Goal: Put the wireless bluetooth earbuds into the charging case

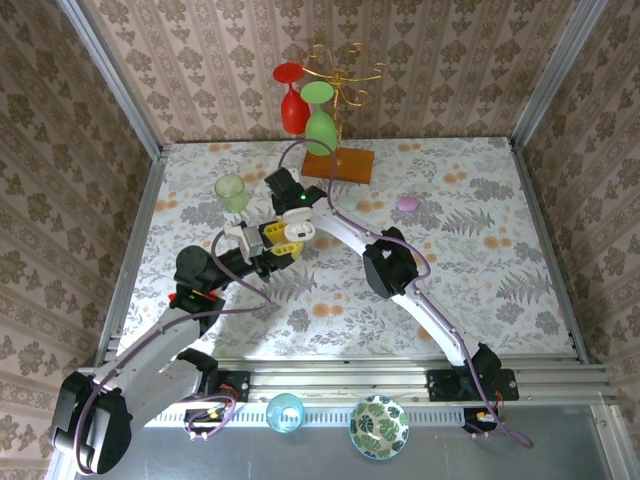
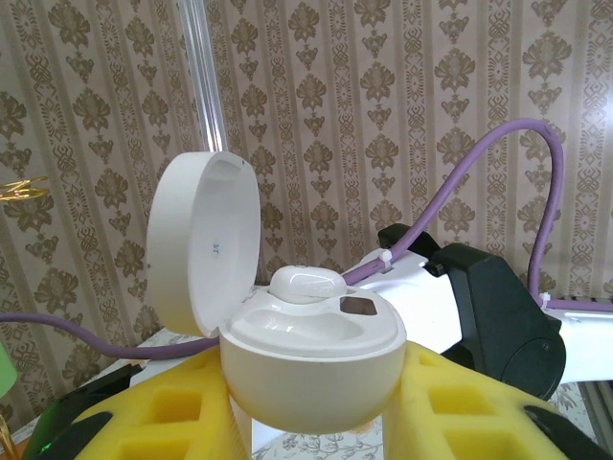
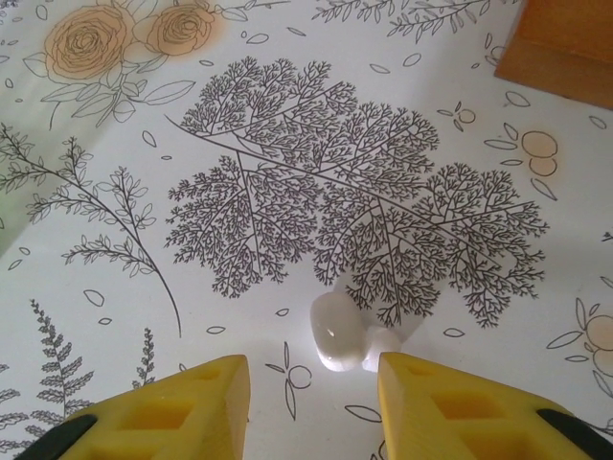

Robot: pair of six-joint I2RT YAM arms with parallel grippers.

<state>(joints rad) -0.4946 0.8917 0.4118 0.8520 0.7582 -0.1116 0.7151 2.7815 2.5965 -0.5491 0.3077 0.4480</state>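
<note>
Brown damask wallpaper on three sides, floral-print surface (image 1: 480, 270) below. Count from the top view: two arms, left arm (image 1: 190, 270) coming from the lower left and right arm (image 1: 400, 265) from the lower right, both reaching to the upper-middle of the frame.

One gold rack on an orange base (image 1: 340, 165) stands at the top centre and carries two glasses: one red glass (image 1: 291, 100), one green glass (image 1: 320, 120). One green cup (image 1: 231, 190) sits left of the arms' ends. One pinkish oval case (image 1: 407, 203) lies right of centre, and one paler oval (image 1: 347, 201) is near it, too small to tell what it is. At the bottom edge, off the cloth: one blue cup (image 1: 285, 412), one patterned bowl (image 1: 379, 425).

Left wrist view: left fingers (image 2: 421, 369), yellow, are clenched on one white charging case (image 2: 311, 369), held upright in the lower centre. Its lid (image 2: 206, 244) is flipped open to the left. One seated earbud (image 2: 306, 283) rests in the top of the case's tray.

Right wrist view: right fingers (image 3: 215, 383) at the bottom edge are released, spread apart, with nothing between them. One loose earbud (image 3: 333, 331), whitish, lies on the surface just above the gap, lower centre, not touching either finger. A smaller white lump touches it on the right; can't tell if it is part of the same bud or another. The orange base's corner is at the upper right of that frame.

So two earbuds are sure: one in the case, one on the surface.
</note>
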